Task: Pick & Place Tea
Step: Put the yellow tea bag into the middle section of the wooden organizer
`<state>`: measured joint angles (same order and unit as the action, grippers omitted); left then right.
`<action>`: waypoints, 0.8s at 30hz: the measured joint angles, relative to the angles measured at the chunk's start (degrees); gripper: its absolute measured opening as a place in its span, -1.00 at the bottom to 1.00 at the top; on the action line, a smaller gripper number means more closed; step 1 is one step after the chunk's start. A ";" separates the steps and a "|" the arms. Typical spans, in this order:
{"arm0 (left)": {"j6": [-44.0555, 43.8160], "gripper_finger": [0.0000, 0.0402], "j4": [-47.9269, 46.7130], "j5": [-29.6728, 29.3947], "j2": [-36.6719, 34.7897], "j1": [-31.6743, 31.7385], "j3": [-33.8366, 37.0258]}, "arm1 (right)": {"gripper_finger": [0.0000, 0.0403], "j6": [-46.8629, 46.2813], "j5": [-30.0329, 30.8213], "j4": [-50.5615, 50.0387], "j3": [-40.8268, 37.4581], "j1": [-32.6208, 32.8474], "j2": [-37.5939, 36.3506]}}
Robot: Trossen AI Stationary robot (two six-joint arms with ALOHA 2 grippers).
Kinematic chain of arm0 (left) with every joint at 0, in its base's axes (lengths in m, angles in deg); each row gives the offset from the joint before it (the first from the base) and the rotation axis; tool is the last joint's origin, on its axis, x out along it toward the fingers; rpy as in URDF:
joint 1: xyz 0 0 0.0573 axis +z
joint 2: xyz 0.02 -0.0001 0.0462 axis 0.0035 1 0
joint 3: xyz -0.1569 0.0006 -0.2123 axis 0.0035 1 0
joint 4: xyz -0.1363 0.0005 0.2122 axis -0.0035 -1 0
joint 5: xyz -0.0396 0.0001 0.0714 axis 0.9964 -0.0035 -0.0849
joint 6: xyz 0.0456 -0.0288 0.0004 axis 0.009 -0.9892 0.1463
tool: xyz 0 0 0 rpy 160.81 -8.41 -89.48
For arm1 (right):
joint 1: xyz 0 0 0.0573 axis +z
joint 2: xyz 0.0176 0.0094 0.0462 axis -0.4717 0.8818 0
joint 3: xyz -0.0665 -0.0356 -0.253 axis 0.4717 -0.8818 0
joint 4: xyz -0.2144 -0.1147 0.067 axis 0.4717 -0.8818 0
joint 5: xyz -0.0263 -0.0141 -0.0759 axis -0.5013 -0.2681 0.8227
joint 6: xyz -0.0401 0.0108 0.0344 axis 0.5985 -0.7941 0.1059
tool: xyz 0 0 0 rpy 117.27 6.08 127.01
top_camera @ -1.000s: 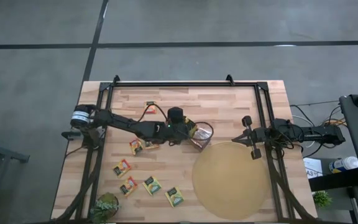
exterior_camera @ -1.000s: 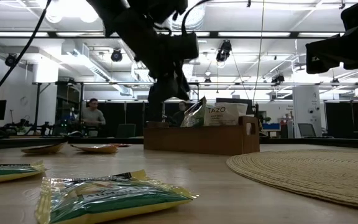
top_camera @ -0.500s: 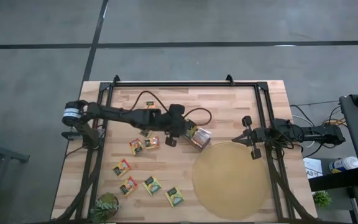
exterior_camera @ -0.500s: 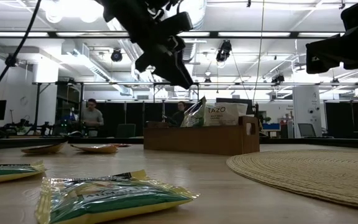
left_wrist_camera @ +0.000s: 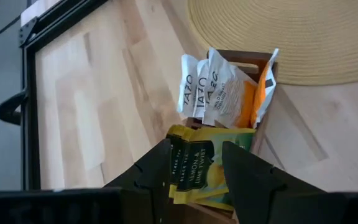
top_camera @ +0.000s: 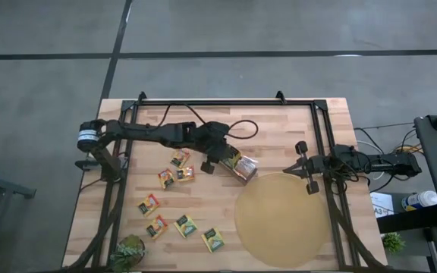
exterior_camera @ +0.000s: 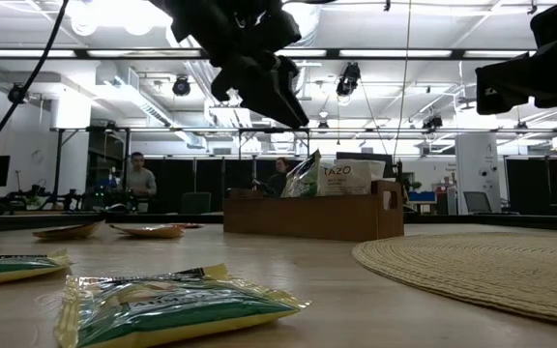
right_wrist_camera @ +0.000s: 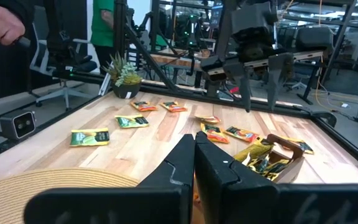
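The brown wooden box (top_camera: pixel 242 167) lies on the table at the mat's far left rim. Tea sachets stand in it: white-and-orange ones (left_wrist_camera: pixel 219 87) and green-yellow ones (left_wrist_camera: pixel 207 177). Several more tea sachets (top_camera: pixel 174 176) lie flat on the wood to the left and toward the near edge. My left gripper (top_camera: pixel 217 161) hangs open above the box's left end, slanting down at it, with nothing between its fingers (left_wrist_camera: pixel 160 168). My right gripper (top_camera: pixel 298 168) waits shut at the table's right side, level, fingers together (right_wrist_camera: pixel 194 149).
A big round woven mat (top_camera: pixel 283 220) covers the near right of the table. A small potted plant (top_camera: pixel 130 252) stands at the near left corner. A black frame (top_camera: pixel 226 101) runs along the far edge. Bare wood lies between the loose sachets and the box.
My left gripper has risen from just above the box's left end and tipped from pointing steeply down to a slant. Its arm has swung toward the table's far edge. The fingers have stayed open. The box and the sachets have not moved.
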<state>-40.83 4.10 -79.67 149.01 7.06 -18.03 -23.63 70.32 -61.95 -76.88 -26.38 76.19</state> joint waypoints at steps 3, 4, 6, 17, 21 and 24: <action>1.66 -0.31 0.03 0.96 0.02 0.82 0.02 | -0.96 0.02 0.00 -0.02 0.00 -0.01 0.00; 1.72 -0.31 0.10 1.70 0.14 1.11 0.02 | -0.96 0.02 0.00 -0.02 0.00 -0.02 0.00; 1.73 -0.31 0.16 3.13 0.65 1.76 -0.15 | -0.96 0.02 -0.01 -0.02 0.00 -0.01 0.00; 3.21 -0.31 0.16 8.10 3.82 2.81 -1.59 | -0.96 0.02 0.00 -0.02 0.00 -0.01 -0.01; 4.72 -0.31 0.29 8.07 4.98 2.87 -2.02 | -0.96 0.02 -0.02 -0.02 0.00 -0.01 -0.04; 5.48 -0.31 0.50 7.87 6.24 3.18 -2.63 | -0.96 0.02 -0.02 -0.02 0.00 0.00 -0.04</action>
<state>-35.35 4.60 -71.80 155.26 10.24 -20.66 -23.61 70.30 -61.97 -76.88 -26.39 76.15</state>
